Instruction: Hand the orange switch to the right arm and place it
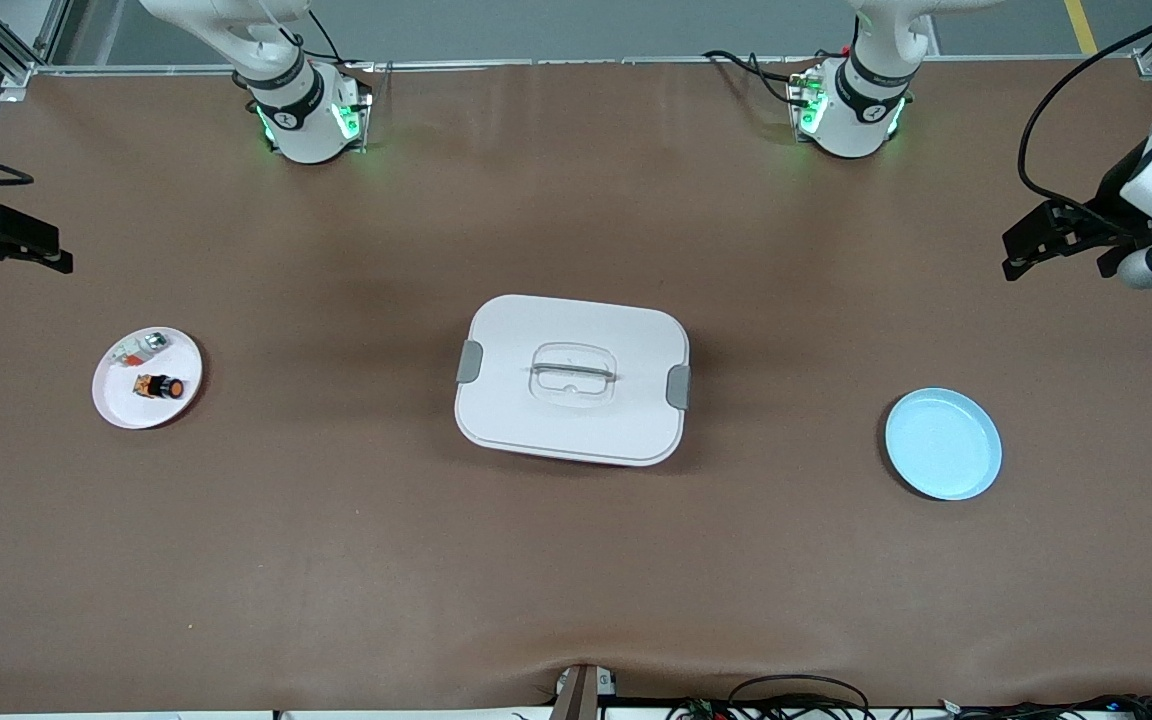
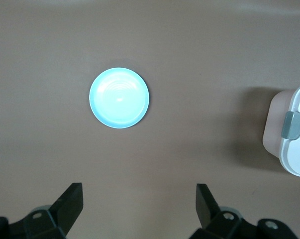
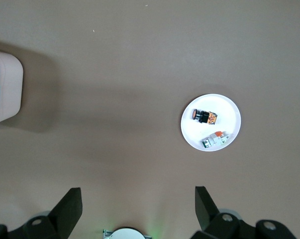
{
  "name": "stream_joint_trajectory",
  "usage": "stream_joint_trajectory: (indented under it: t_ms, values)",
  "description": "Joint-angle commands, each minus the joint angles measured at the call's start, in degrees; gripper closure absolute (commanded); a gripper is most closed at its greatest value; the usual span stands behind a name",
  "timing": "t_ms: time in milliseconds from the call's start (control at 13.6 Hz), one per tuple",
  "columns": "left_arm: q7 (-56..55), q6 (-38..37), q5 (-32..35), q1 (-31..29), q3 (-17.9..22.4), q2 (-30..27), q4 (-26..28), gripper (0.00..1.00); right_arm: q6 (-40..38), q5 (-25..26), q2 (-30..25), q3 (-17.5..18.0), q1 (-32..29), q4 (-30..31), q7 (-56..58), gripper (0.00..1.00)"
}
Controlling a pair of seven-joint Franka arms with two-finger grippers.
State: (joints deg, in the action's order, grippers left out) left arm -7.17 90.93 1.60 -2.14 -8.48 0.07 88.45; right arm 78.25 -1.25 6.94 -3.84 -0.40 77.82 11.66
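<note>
1. Lying on the white plate (image 1: 111,400) at the front view's middle left, the orange switch (image 1: 160,386) sits beside a whitish part (image 1: 141,347). A lidded box (image 1: 572,378) fills the centre; a blue plate (image 1: 943,443) sits lower right. Right gripper (image 1: 64,260) hangs at the left edge, left gripper (image 1: 1008,262) at the right edge.
2. Left wrist view: fingers (image 2: 70,201) spread wide along the bottom, holding nothing.
3. Right wrist view: fingers (image 3: 203,201) likewise apart; the switch (image 3: 203,117) sits centre-right.

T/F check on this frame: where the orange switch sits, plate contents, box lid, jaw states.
1. The orange switch lies on the white plate. True.
2. The blue plate holds a part. False: it is empty.
3. The white box has its lid on. True.
4. The right gripper grips the switch. False: jaws open, holding nothing.
5. The left gripper is open. True.
</note>
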Motion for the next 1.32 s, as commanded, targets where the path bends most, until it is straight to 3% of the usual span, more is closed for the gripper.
stream_joint_trajectory:
  t_ms: [0, 441, 1249]
  values:
    - [1.5, 1.0, -1.2, 0.0, 0.4, -1.4, 1.2, 0.0, 5.7, 0.5, -7.5, 0.2, -0.3, 10.0, -0.1, 0.0]
    - [1.5, 1.0, -1.2, 0.0, 0.0, -1.4, 1.2, 0.0, 6.5, 0.0, -10.2, 0.2, -1.4, 13.0, -0.4, 0.0]
    - [5.3, 0.0, -1.5, 0.4, -0.2, -1.2, 0.1, 0.0, 6.0, -1.5, -12.1, -0.2, -1.6, 12.7, -5.7, 0.0]
